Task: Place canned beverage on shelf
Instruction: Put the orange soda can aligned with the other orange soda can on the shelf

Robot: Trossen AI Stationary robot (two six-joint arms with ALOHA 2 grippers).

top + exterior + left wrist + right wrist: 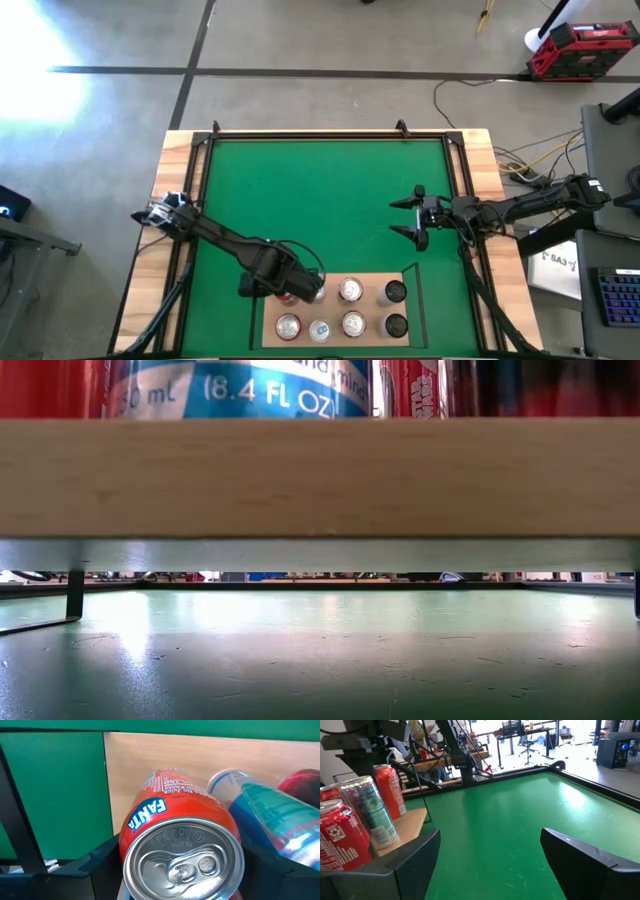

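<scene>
1. Left gripper (290, 288) down over the far-left corner of the shelf (420, 285), jaws closed around an orange Fanta can (180, 845).
2. Can held upright with its pull-tab top toward the wrist camera, just beside a blue-and-silver can (260, 815) and above the pale board; whether its base already rests on the wood cannot be told.
3. Right gripper (418, 216) waiting over the green mat (320, 190), well apart from the shelf, jaws spread wide and holding nothing.
4. Seven other cans already standing on the shelf in two rows, among them one with a red rim (350, 291) and two dark-topped ones (395, 292) at the right end.
5. Judged progress: nearly finished for this can. Left to do: settle it on the board, open the jaws, lift clear without nudging the neighbours.
6. Seen only from above: the whole arrangement and both arms.
7. Seen only from the left wrist: the Fanta label and the tight gap to the blue can.
8. Seen only from the low camera: the shelf's front edge (320, 475) raised above the mat, with can bottoms (235, 388) lined along it; no gripper visible there.
9. Seen only from the right wrist: cans (390, 790) from the side, standing upright on the board.
</scene>
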